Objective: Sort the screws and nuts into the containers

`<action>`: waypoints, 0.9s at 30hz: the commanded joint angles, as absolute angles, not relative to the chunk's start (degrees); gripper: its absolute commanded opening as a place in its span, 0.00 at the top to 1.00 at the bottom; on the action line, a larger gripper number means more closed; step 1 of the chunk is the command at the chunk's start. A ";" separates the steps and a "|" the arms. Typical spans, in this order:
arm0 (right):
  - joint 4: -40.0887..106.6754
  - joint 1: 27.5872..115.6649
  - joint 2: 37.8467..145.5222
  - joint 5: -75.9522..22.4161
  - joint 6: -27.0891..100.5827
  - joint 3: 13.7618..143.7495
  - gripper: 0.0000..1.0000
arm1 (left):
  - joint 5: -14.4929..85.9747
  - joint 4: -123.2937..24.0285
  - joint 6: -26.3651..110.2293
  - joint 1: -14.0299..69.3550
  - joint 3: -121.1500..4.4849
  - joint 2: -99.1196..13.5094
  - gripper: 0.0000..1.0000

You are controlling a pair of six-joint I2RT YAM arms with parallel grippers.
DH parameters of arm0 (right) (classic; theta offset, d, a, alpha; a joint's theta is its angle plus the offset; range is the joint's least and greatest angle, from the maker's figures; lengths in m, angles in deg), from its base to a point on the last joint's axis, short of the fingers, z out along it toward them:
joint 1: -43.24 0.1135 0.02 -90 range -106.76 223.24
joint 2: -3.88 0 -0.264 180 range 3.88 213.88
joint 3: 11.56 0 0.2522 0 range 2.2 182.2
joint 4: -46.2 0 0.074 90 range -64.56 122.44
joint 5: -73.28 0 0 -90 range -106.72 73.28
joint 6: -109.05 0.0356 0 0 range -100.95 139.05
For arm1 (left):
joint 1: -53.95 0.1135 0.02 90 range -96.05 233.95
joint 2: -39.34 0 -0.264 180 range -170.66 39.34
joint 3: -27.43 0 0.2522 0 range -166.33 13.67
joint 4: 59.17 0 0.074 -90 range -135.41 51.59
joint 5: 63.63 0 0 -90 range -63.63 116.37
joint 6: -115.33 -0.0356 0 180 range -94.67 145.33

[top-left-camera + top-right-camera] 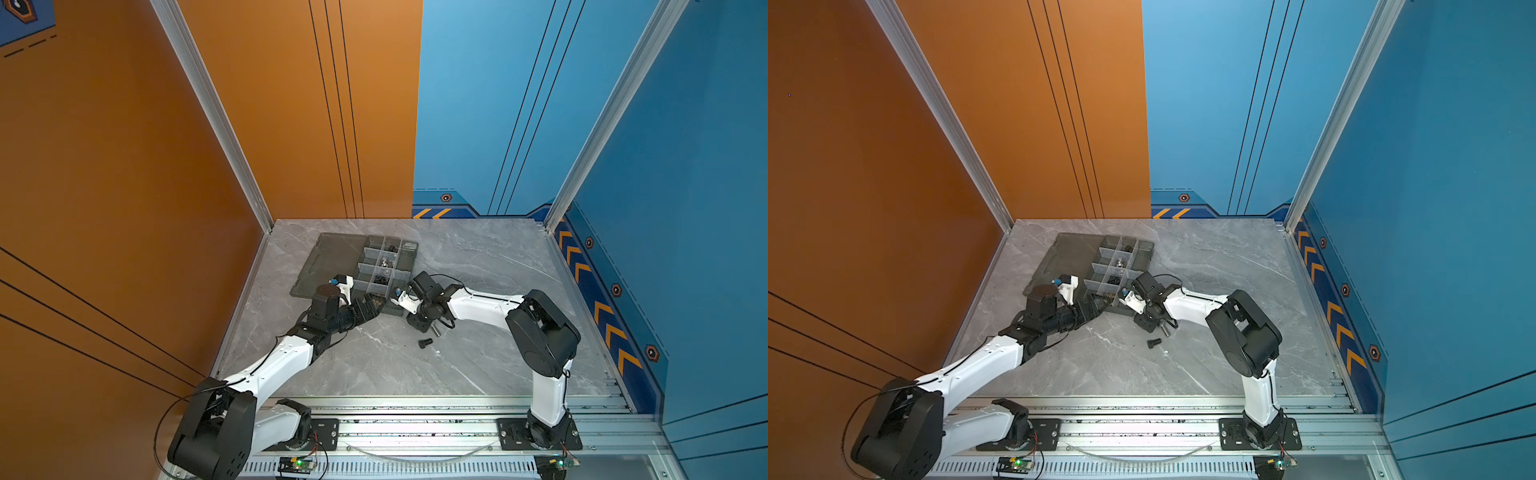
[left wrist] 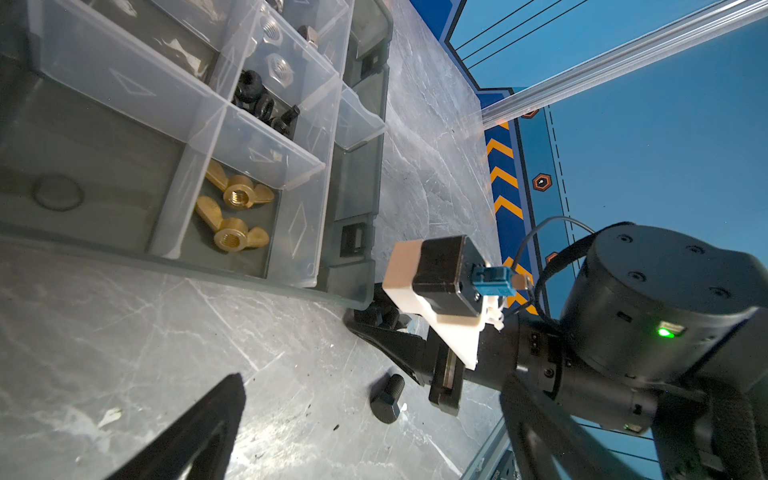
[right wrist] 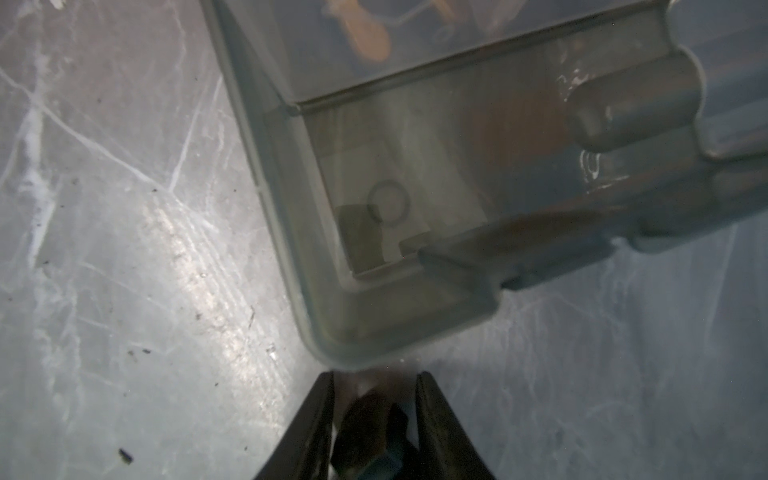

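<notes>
The grey table (image 1: 478, 266) carries the organizer tray (image 1: 410, 258) far and left of centre, with the lid panel (image 1: 328, 257) lying open to its left. The left gripper (image 1: 372, 305) stands wide open at the tray's near edge. Its wrist view shows both fingers.

The right gripper (image 3: 374, 379) brackets a black screw (image 3: 370, 419) at the tray's near right corner. Blur hides whether the pads clamp it. A second black screw (image 1: 425, 343) lies loose, nearer on the table.

The near cell (image 2: 291, 224) holds two brass wing nuts (image 2: 239, 195). The next cell (image 2: 266, 151) holds black screws (image 2: 266, 108), partly hidden by a divider.
</notes>
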State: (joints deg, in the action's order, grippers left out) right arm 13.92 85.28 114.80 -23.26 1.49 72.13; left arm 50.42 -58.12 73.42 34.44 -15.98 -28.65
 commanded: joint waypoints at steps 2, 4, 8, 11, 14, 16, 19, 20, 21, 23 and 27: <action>10.12 85.15 114.37 -22.03 2.17 70.46 0.64 | 51.12 -59.28 73.75 34.84 -15.42 -28.30 0.02; 9.90 85.14 114.32 -22.16 2.34 70.37 0.64 | 51.07 -59.23 73.75 34.79 -15.43 -28.27 0.02; 9.51 85.14 114.15 -22.70 2.91 70.12 0.63 | 51.07 -59.30 73.75 34.80 -15.47 -28.24 0.02; 9.33 85.12 114.08 -22.95 3.40 69.84 0.67 | 51.07 -59.27 73.75 34.79 -15.52 -28.27 0.02; 8.91 85.08 114.01 -23.18 3.91 69.89 0.75 | 51.05 -59.29 73.75 34.79 -15.51 -28.37 0.02; 8.80 84.96 113.99 -23.14 4.26 69.81 0.79 | 51.07 -59.23 73.75 34.79 -15.51 -28.42 0.02; 8.80 84.73 113.63 -23.41 4.62 69.72 0.84 | 51.01 -59.33 73.73 34.79 -15.35 -28.51 0.02; 8.89 84.60 113.51 -23.49 4.72 69.68 0.85 | 51.03 -59.35 73.75 34.79 -15.36 -28.53 0.02; 8.97 84.47 113.43 -23.85 4.80 69.67 0.86 | 51.05 -59.38 73.68 34.79 -15.38 -28.51 0.02; 9.56 84.13 112.93 -24.33 5.19 69.51 0.88 | 51.03 -59.39 73.72 34.79 -15.25 -28.51 0.02; 11.91 83.76 110.89 -26.66 6.17 68.71 0.93 | 51.03 -59.41 73.69 34.80 -15.13 -28.22 0.02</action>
